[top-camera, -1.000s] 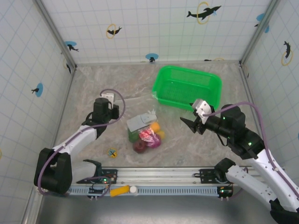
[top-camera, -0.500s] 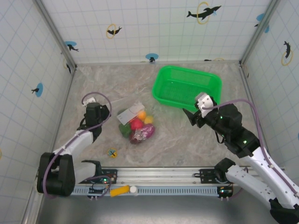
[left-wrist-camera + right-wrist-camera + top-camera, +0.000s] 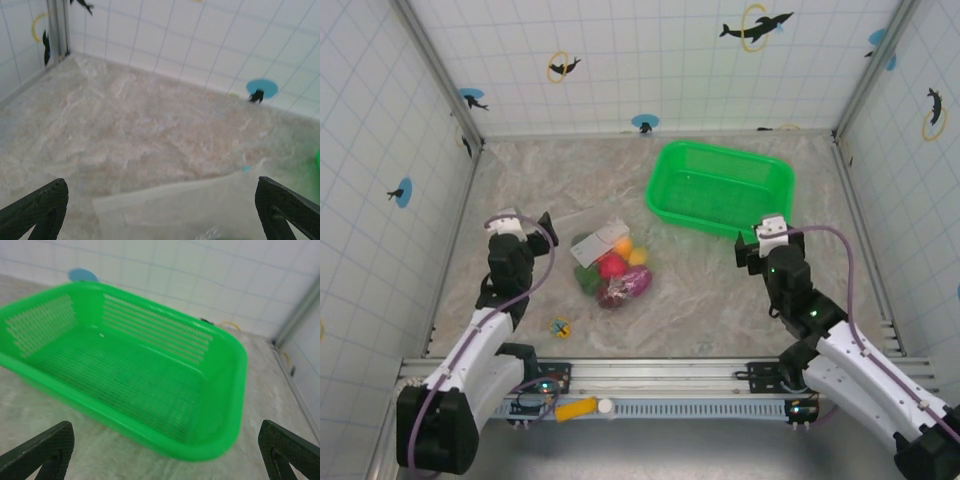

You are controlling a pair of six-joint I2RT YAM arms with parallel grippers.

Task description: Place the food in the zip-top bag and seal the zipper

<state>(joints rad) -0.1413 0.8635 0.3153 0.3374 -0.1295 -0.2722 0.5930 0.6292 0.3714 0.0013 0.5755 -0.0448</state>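
— What lies around the zip-top bag (image 3: pixel 625 272)?

— It rests on the marble-patterned bench (image 3: pixel 700 300), left of centre, between the two arms. A green mesh basket (image 3: pixel 720 190) stands behind it and to its right, apart from it, toward the back wall. Near the front edge lies a small yellow-and-black cross marker (image 3: pixel 560 327).

— And the food (image 3: pixel 612 266)?

— Inside the bag, bunched together below a white label (image 3: pixel 603 240). Through the plastic I count six pieces: one orange, one yellow, one red, one green, one dark maroon, one purple. Some overlap, so I cannot be sure of the count.

— What stands before the tools?

— The left tool (image 3: pixel 159 207) sits just beside the bag's upper-left corner. On its wrist camera a cloudy edge of the bag lies low between the fingers (image 3: pixel 37 207), which stand wide apart and grip nothing. Whether they touch the plastic I cannot tell. The right tool (image 3: pixel 165 452) faces the basket, which stands between it and the tiled wall. Its jaws are wide as well, holding nothing, with a strip of bench before the basket's near rim.

— The tally?

— Two arms, two tools, one bag, one basket, one marker.
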